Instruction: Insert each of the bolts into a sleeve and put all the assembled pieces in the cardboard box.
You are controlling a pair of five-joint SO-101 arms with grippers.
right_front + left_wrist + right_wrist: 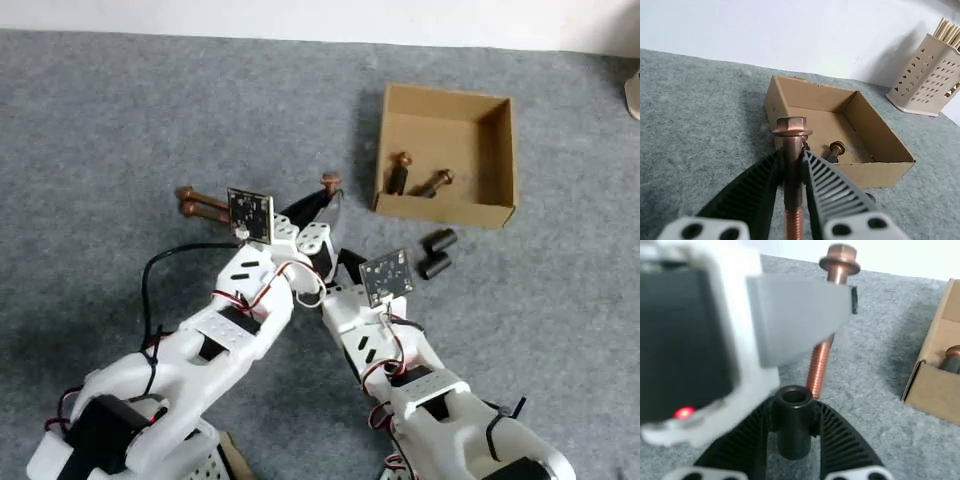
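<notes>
bolt (792, 150): copper, clamped by its shank in the left gripper (792, 159). its head points up, just short of the box's near corner. the right gripper (792, 410) is pinched around a black sleeve (792, 429), bore open, close beside that bolt's threaded end and slightly farther from the box. two assembled pieces (399, 172) lie inside the box. two loose sleeves (438, 240) lie just outside its near wall. two spare bolts (203, 203) lie well away from the box, side by side on the grey carpet (100, 120).
</notes>
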